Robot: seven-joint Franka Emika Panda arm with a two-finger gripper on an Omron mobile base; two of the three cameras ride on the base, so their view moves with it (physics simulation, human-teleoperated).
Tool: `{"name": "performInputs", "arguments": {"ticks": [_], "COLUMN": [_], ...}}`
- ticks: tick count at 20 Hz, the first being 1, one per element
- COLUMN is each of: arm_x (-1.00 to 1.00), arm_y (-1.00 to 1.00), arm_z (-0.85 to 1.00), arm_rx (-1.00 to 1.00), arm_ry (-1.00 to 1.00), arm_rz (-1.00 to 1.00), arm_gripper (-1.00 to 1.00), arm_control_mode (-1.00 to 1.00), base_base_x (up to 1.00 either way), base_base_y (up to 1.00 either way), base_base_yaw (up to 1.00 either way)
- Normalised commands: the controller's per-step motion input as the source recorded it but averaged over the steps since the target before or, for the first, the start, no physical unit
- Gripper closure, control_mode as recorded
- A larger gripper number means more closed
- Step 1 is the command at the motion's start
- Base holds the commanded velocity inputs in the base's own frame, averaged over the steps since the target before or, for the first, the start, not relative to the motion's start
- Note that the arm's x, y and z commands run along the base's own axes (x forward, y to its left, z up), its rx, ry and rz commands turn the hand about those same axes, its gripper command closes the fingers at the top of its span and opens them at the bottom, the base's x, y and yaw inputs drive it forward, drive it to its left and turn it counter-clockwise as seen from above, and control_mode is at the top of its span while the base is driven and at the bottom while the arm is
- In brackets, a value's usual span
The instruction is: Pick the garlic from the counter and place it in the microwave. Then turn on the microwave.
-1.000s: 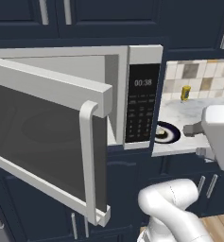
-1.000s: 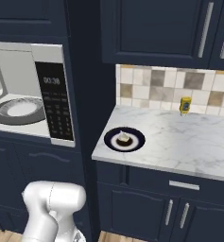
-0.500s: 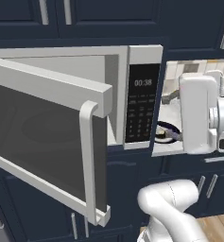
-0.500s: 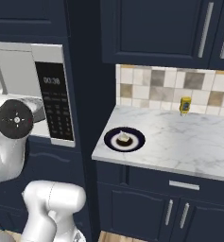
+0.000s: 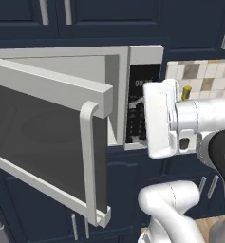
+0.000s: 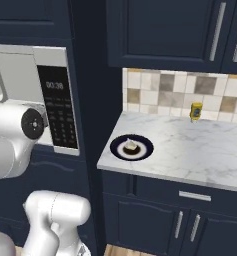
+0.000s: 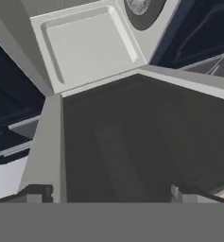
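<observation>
The microwave (image 6: 45, 95) stands left of the worktop (image 6: 200, 155), its door (image 5: 42, 142) swung open toward the room. On the worktop, a plate (image 6: 131, 147) lies near the front left corner; a bottle (image 6: 195, 111) stands behind, against the backsplash (image 6: 180, 95).

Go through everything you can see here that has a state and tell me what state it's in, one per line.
microwave: door swung wide open, clock lit.
gripper: open, fingertips apart, nothing between them, facing the door's glass.
dark blue plate: on the counter, a small pale item on it.
yellow bottle: upright by the backsplash.
drawer under the counter: shut.
upper cabinets: shut.
</observation>
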Motion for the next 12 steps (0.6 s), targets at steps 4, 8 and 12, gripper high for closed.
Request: {"name": "performInputs", "arguments": {"ticks": [4, 8, 12], "arm_x": [0.22, 0.02, 0.05], "arm_y": [0.63, 0.71, 0.69], "arm_z": [-0.17, -0.22, -0.14], "arm_rx": [0.02, 0.0, 0.0], "arm_ry": [0.11, 0.07, 0.04], "arm_rz": [0.15, 0.16, 0.16], "arm_gripper": [-1.0, -1.0, -1.0], "arm_control_mode": [-1.0, -1.0, -1.0], "base_base_x": [0.0, 0.0, 0.0], "base_base_y": [0.0, 0.0, 0.0], "base_base_yaw": [0.0, 0.0, 0.0]}}
